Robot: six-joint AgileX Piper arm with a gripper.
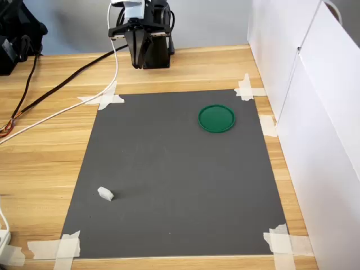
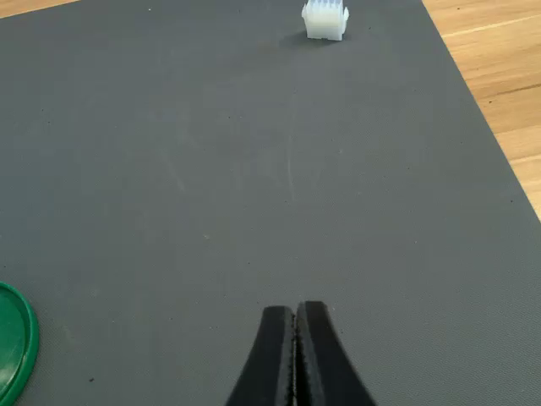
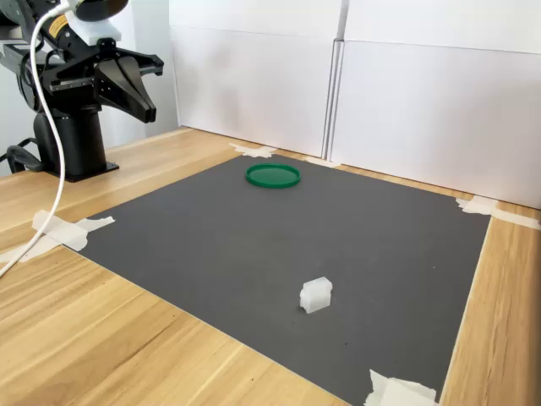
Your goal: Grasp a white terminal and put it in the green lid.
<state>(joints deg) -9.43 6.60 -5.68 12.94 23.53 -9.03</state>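
Observation:
The white terminal (image 1: 105,194) (image 3: 315,295) lies on the dark grey mat (image 1: 180,174) near its front left corner in the first exterior view; the wrist view shows it (image 2: 325,20) far ahead. The green lid (image 1: 216,118) (image 3: 273,175) rests flat on the mat's far right part in the first exterior view, with only its rim (image 2: 15,342) showing in the wrist view. My gripper (image 1: 136,64) (image 2: 295,338) (image 3: 149,114) hangs shut and empty above the table's back edge, far from both.
White panels (image 1: 315,112) wall off the right side in the first exterior view. Black and white cables (image 1: 62,95) run across the wood at the left. Tape strips (image 1: 104,100) hold the mat's corners. The arm's base (image 3: 76,144) stands behind the mat.

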